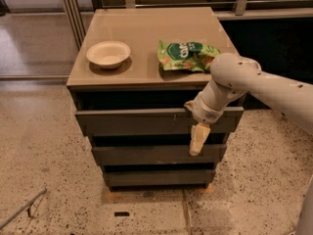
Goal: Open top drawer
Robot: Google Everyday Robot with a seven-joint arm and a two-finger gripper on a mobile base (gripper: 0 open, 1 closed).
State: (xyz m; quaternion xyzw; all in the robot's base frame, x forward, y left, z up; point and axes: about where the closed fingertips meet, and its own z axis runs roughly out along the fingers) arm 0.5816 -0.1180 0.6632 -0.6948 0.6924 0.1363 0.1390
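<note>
The top drawer (pixel 132 122) is a dark grey flat front, the widest of three, just under the tan cabinet top. A dark gap shows above its upper edge. My gripper (pixel 197 131) is at the right part of that front, at its upper edge, with a pale part hanging down over the gap below. My white arm (pixel 254 84) reaches in from the right. The gripper is open, not gripping the drawer edge.
A pale bowl (pixel 108 54) and a green snack bag (pixel 187 56) lie on the cabinet top (pixel 142 31). Two narrower grey drawer fronts, middle (pixel 146 154) and bottom (pixel 156 177), sit below. Speckled floor surrounds the cabinet; a railing and metal posts stand behind.
</note>
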